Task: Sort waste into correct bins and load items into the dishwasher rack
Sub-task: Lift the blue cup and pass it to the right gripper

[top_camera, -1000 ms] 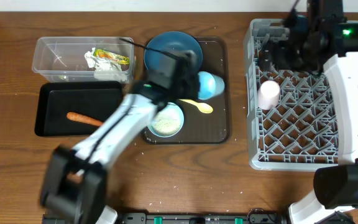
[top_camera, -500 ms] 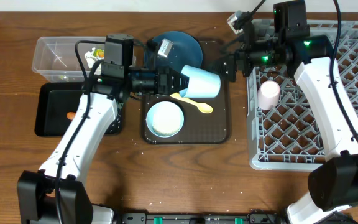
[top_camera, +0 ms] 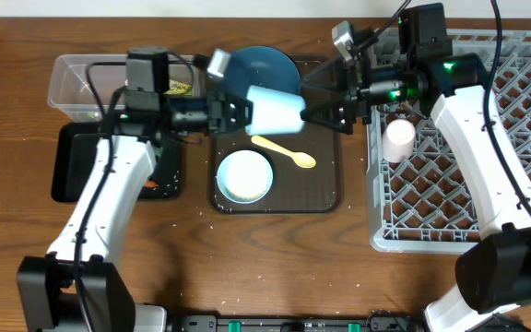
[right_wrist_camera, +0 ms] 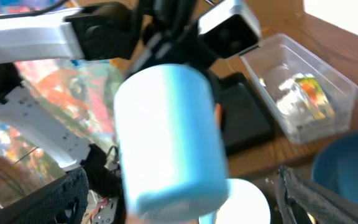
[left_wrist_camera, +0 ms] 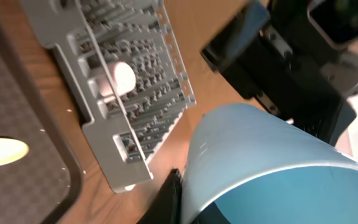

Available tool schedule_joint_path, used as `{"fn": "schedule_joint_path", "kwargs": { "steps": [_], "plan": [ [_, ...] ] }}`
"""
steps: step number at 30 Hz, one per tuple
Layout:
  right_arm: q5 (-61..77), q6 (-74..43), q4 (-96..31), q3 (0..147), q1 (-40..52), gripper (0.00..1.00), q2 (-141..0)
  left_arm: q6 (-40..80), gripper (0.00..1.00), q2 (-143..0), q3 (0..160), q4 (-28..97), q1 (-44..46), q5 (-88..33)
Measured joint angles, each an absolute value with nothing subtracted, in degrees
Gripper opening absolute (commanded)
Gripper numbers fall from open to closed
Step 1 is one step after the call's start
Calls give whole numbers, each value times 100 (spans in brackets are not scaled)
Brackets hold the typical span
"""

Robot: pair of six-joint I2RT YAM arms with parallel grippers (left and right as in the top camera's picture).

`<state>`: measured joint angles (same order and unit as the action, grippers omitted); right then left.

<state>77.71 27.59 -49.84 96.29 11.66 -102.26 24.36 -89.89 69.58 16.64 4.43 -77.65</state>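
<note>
The light-blue cup (top_camera: pixel 275 109) hangs on its side above the brown tray, and my left gripper (top_camera: pixel 238 109) is shut on its rim. In the left wrist view the cup (left_wrist_camera: pixel 260 162) fills the lower right, with one black finger (left_wrist_camera: pixel 169 199) pressed against its wall. My right gripper (top_camera: pixel 325 112) is open at the cup's base. In the right wrist view its fingers (right_wrist_camera: pixel 55 199) stand wide on either side of the cup (right_wrist_camera: pixel 173 143). The pink cup (top_camera: pixel 398 140) sits in the dishwasher rack (top_camera: pixel 450 184). The dark-blue bowl (top_camera: pixel 256 69), white bowl (top_camera: pixel 244 175) and yellow spoon (top_camera: pixel 286 152) lie on the tray.
The dark brown serving tray (top_camera: pixel 325 184) lies mid-table. At the left stand the clear tub (top_camera: pixel 90 88), holding the printed wrapper (top_camera: pixel 178 88), and the black tray (top_camera: pixel 81 161). A bit of orange carrot (top_camera: pixel 150 184) shows beside my left arm. White grains speckle the wood.
My left gripper has carried the light-blue cup a little up and to the left. My right gripper has come closer, and its open fingers now point at the cup's base.
</note>
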Motion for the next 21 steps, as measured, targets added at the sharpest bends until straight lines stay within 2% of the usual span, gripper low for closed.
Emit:
{"fn": "schedule_joint_path", "kwargs": {
  "steps": [11, 14, 17, 21],
  "plan": [
    [7732, 3245, -4685, 9625, 1667, 93, -10226, 2698, 6, -8989, 6958, 1608, 316, -8023],
    [7614, 3286, -4591, 9625, 1813, 88, -10226, 2716, 6, -8989, 6958, 1605, 316, -8171],
    [7535, 3330, -4556, 9625, 1865, 77, -10226, 2720, 6, -8989, 6958, 1608, 316, -8263],
    [7446, 3374, -4523, 9625, 1890, 70, -10226, 2720, 6, -8989, 6958, 1608, 316, -8366]
  ]
}}
